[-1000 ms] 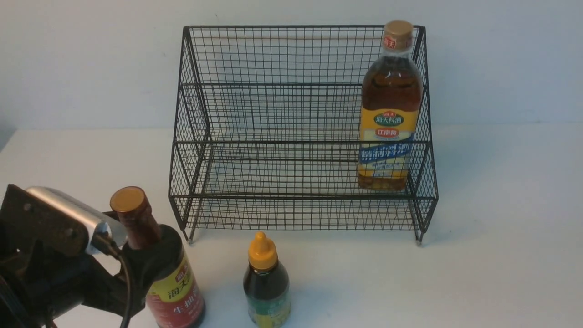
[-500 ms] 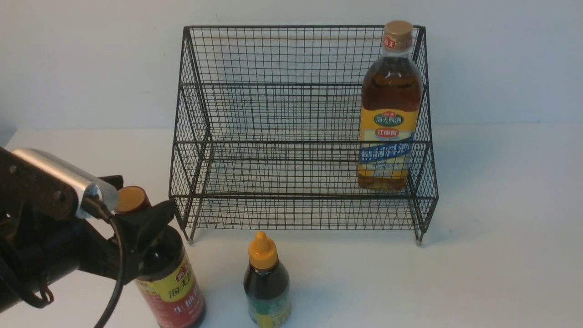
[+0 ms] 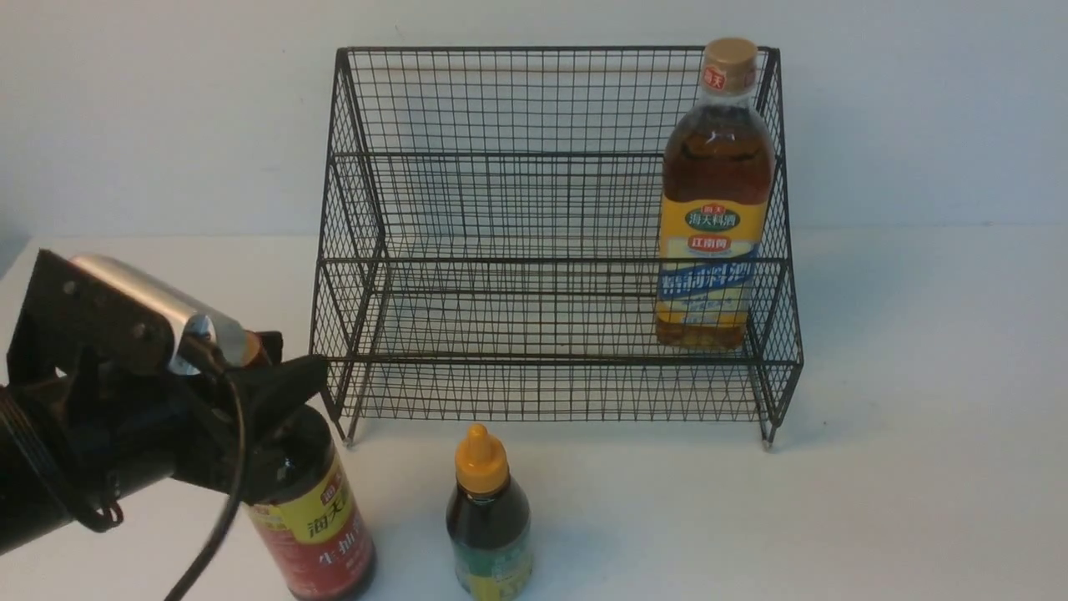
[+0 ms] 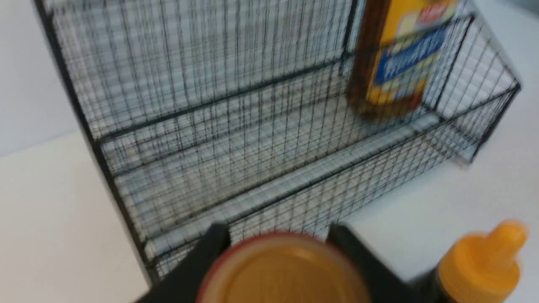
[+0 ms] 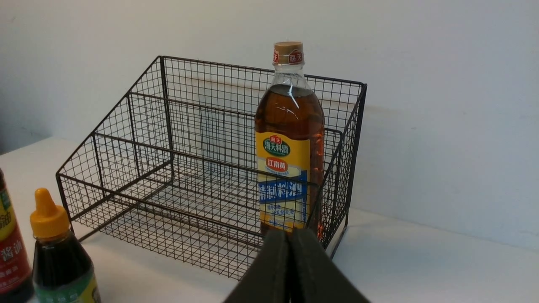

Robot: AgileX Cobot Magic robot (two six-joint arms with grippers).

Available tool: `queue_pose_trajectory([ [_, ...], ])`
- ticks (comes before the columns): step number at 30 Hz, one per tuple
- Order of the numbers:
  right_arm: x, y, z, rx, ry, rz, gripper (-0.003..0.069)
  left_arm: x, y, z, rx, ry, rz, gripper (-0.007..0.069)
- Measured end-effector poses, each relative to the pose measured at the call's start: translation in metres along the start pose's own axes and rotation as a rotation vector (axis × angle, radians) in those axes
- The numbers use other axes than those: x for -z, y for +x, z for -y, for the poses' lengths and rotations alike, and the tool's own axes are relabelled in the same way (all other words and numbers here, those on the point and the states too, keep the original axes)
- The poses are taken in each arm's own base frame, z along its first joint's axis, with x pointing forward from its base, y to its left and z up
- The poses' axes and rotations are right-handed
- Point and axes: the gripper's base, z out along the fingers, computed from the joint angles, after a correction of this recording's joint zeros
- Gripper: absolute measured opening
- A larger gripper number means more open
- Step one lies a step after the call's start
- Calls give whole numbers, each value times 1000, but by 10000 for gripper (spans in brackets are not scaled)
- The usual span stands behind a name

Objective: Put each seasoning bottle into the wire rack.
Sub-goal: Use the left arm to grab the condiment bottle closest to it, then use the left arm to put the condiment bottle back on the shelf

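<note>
The dark seasoning bottle (image 3: 313,534) with a red-yellow label stands on the table at the front left. My left gripper (image 3: 284,357) is shut on its neck, and its black fingers (image 4: 210,252) flank the tan cap (image 4: 286,273). The small dark bottle (image 3: 488,517) with an orange nozzle cap stands free just to its right. The tall amber bottle (image 3: 713,209) stands upright at the right end of the black wire rack (image 3: 501,209), on the lower tier. My right gripper (image 5: 289,235) is shut and empty, and it does not show in the front view.
The white table (image 3: 918,417) runs up to a plain wall behind the rack. The rack's front rail (image 3: 534,361) lies just behind the two bottles standing on the table.
My left gripper rose along the dark bottle from its shoulder to its neck and closed there. The bottle still stands in the same place. Nothing else moved.
</note>
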Motion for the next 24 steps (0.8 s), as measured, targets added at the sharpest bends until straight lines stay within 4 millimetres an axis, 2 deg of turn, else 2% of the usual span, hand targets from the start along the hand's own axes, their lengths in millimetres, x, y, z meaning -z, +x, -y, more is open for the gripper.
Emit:
queue_pose_trajectory([
  [2,0,0,0,0,0,-1,-15,1,-8,1,-19,8,21,261],
  [3,0,0,0,0,0,-2,-15,5,-22,1,-30,9,64,261],
  [4,0,0,0,0,0,-2,-15,5,-24,1,-31,9,69,261],
  [6,0,0,0,0,-1,-5,-15,9,-45,1,-33,9,127,261],
  [8,0,0,0,0,-1,-5,-15,12,-58,1,-28,18,163,261],
  [11,0,1,0,0,-1,-7,-15,20,-103,0,-51,31,277,261],
  [15,0,1,0,0,-1,-7,-15,22,-137,-3,-87,34,349,261],
  [17,0,1,0,0,-1,-7,-15,16,-165,-11,-96,36,395,261],
  [22,0,1,0,0,-1,-7,-15,-14,-199,-32,-104,40,422,261],
  [24,0,1,0,0,-1,-7,-15,-33,-206,-44,-101,40,414,261],
])
